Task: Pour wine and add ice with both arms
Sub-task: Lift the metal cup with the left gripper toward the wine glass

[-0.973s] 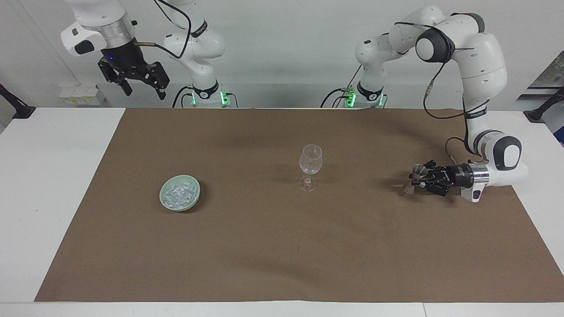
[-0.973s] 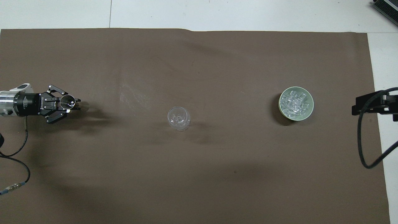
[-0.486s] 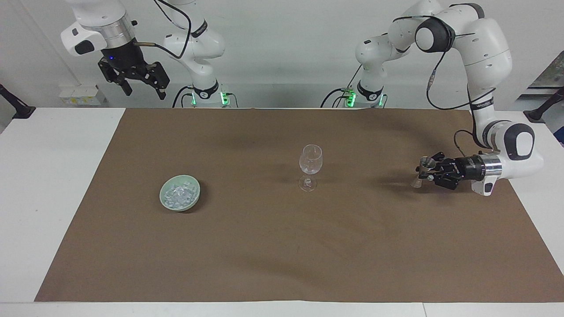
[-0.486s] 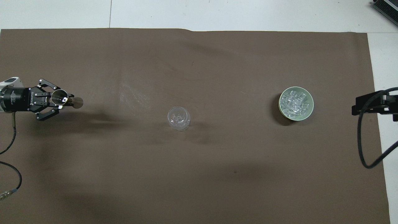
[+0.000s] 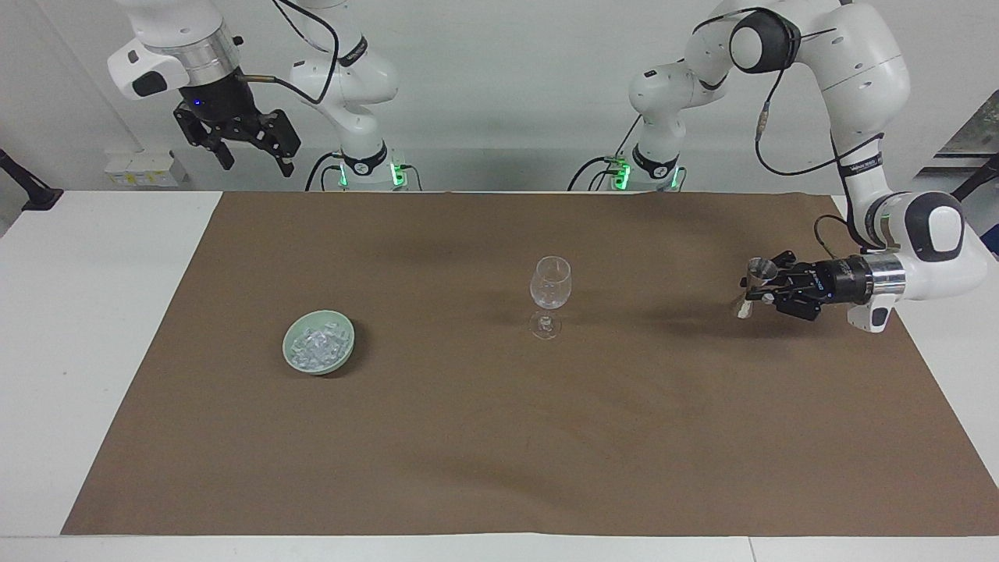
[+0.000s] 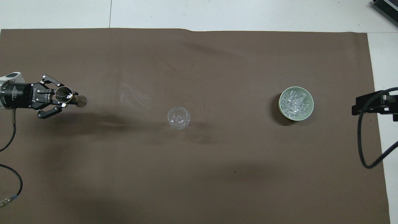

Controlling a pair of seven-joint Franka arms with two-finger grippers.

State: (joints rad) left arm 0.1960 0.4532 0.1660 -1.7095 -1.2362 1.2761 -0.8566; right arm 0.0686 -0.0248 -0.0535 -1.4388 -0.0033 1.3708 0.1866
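Observation:
A clear stemmed wine glass [image 5: 550,293] stands upright mid-mat; it also shows in the overhead view [image 6: 178,118]. The ice [image 5: 316,348] is a heap of clear cubes in a pale green bowl [image 5: 287,343] toward the right arm's end, also seen in the overhead view as ice [image 6: 293,103] in the bowl [image 6: 312,105]. My left gripper [image 5: 755,286] lies level over the mat at the left arm's end, shut on a small metal measuring cup [image 5: 751,290], seen from above as the gripper [image 6: 70,97] and the cup [image 6: 64,94]. My right gripper [image 5: 248,148] waits high and open, off the mat.
The brown mat [image 5: 499,437] covers most of the white table [image 5: 94,312]. Black cables trail from both arms at the mat's ends [image 6: 363,146].
My left gripper has lifted the measuring cup a little off the mat and drawn it toward the left arm's end. The right arm has barely moved.

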